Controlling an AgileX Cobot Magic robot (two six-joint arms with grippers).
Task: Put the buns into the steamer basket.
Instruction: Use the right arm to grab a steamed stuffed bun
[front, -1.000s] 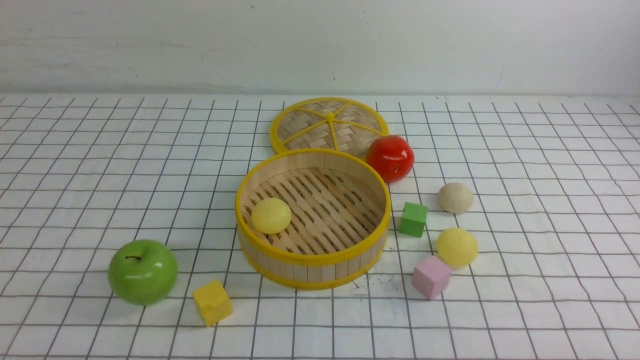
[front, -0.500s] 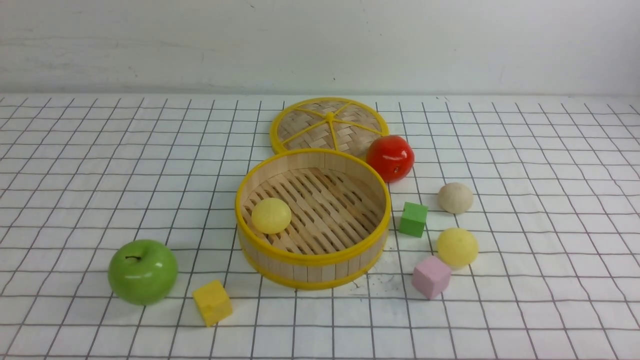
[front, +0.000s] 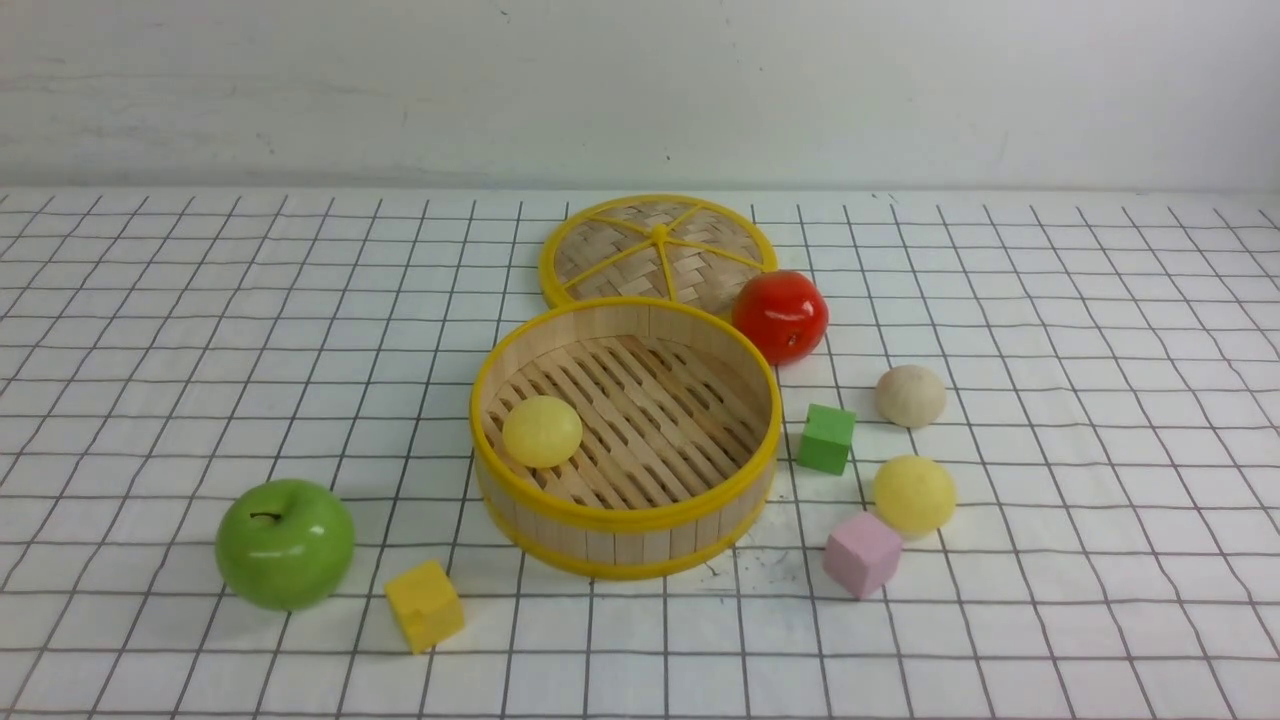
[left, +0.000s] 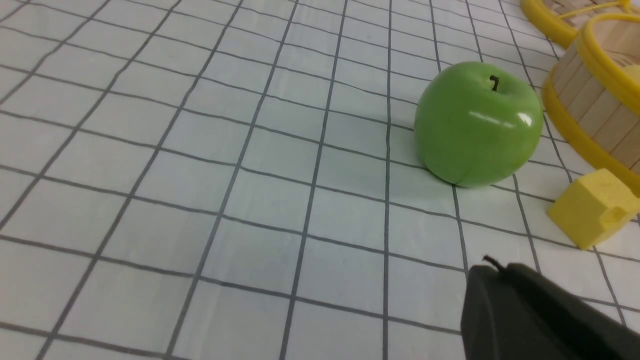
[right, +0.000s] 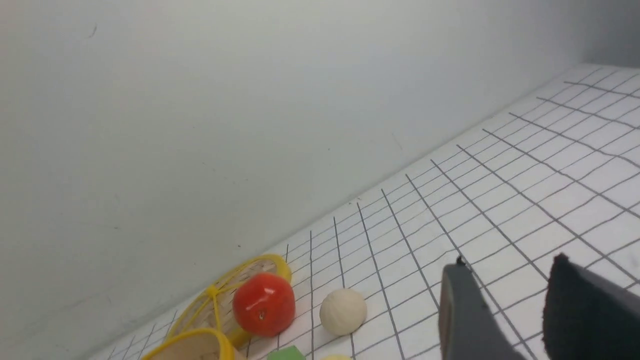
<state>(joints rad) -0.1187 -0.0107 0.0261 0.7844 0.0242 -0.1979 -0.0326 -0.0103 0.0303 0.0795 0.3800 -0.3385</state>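
The steamer basket (front: 625, 520) is sitting mid-table, holding one yellow bun (front: 541, 430) on its slats. A second yellow bun (front: 914, 493) is lying outside on the robot's right, just beside a pink cube (front: 862, 553), with a cream bun (front: 910, 395) farther back. The next pickup is probably falling to the right gripper (right: 510, 265) (jaws apart, empty), which needs lowering over one. The left gripper (left: 495, 280) is closed on nothing. A gridded white cloth (front: 200, 300) is covering the table, and a bare wall (front: 640, 90) is standing behind.

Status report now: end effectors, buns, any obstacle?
Left end effector shut; right end effector open, empty. One yellow bun in steamer basket; cream bun and second yellow bun outside. Green cube between them and basket.
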